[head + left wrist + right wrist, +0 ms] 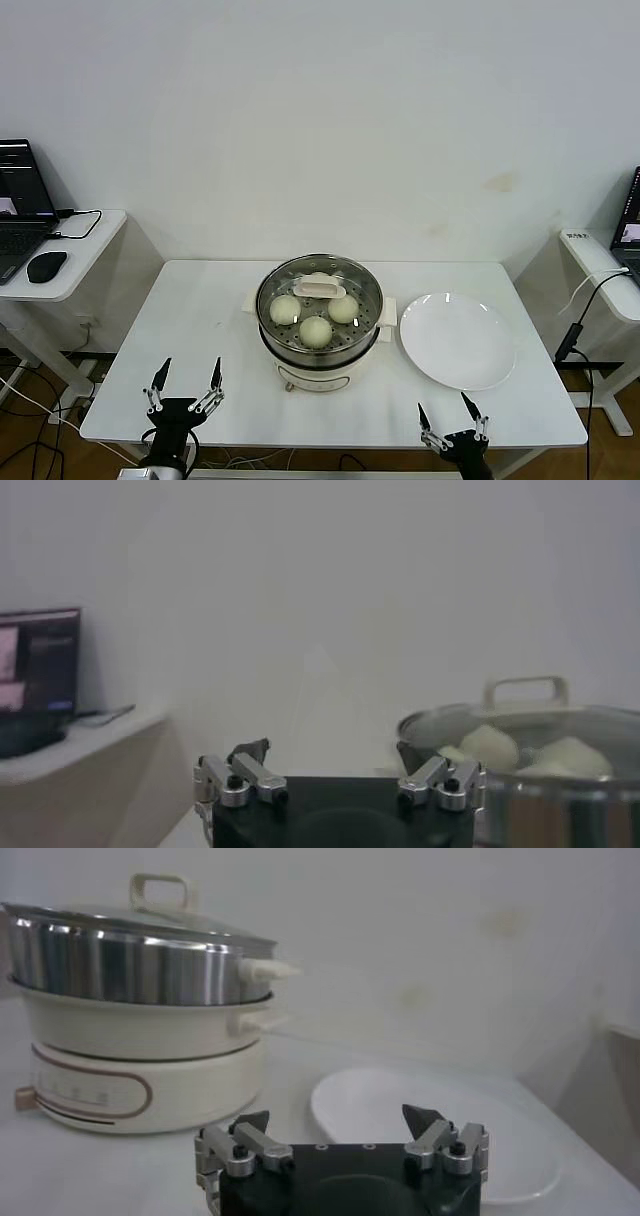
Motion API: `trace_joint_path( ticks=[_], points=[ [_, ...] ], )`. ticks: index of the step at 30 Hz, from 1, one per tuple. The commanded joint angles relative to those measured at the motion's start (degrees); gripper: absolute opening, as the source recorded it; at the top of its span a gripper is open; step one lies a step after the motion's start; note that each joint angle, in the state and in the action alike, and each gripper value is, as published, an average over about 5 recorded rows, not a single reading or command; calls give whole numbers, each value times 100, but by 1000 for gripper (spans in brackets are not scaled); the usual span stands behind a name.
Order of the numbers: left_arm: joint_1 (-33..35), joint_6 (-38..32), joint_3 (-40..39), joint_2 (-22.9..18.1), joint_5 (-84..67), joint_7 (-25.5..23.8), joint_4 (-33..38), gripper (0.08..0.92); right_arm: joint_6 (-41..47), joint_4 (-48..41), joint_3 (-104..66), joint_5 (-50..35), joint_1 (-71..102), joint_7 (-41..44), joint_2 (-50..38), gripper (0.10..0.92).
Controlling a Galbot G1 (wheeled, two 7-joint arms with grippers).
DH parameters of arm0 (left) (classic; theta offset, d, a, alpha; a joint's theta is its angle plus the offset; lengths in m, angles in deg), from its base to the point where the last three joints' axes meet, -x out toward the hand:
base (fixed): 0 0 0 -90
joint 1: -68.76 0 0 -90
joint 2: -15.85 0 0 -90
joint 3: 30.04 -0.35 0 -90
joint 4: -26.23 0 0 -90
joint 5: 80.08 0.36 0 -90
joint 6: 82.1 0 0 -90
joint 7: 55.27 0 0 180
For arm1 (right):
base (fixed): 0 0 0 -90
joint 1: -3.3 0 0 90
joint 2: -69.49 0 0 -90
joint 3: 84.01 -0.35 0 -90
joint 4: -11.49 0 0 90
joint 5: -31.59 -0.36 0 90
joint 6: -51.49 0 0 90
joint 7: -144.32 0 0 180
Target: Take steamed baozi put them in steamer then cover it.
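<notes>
The room is evenly and softly lit, with no hard shadows; the table and wall are bright, almost washed out. Only faint shade sits under the steamer and the plate. The steel wall carries vertical glints, and the cover has a mild sheen. Both wrist views are hazy and soft; the head view is crisp throughout.
</notes>
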Motion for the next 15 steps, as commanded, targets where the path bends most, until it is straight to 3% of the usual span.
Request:
trace_joint_path(
  ticks=[1,15],
  points=[
    [240,-9,232,-112,-286,-211,-146,823,6,34,66,-83,14,6,-70,823],
    [163,-3,371,-83,-207,-301,-342,823,88,123,96,-180,46,6,-32,823]
  ],
)
